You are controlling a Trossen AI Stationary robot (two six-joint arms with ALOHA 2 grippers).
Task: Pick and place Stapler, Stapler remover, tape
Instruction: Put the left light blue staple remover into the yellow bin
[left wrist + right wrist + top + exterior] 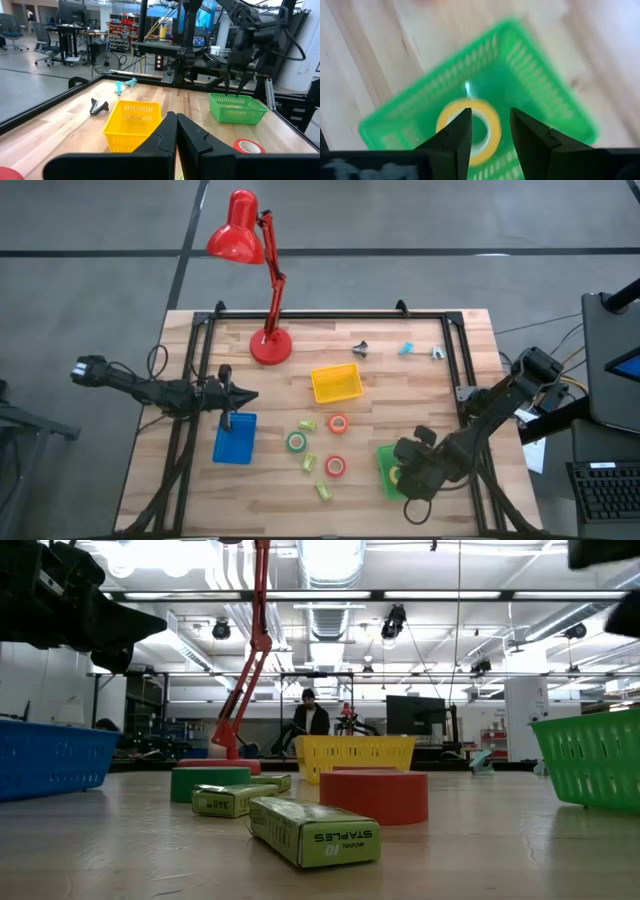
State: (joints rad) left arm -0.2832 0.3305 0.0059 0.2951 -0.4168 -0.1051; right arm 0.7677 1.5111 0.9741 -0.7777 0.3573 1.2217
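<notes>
The right claw (pixel 487 131) hangs open directly above the yellow tape (pixel 468 131), which lies flat inside the green basket (pixel 530 75) near the worktop's front right corner. The left claw (pixel 176 131) waits pinched closed over the blue basket (pixel 234 439).

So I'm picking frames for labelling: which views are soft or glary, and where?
Right wrist view: the green basket and the yellow tape in it are smeared, while the right hand reads sharper. Low view: ceiling lights blow out the top, the staple box up close is crisp. High view: evenly lit, the red lamp clear. Left wrist view: the yellow basket is mildly soft.
</notes>
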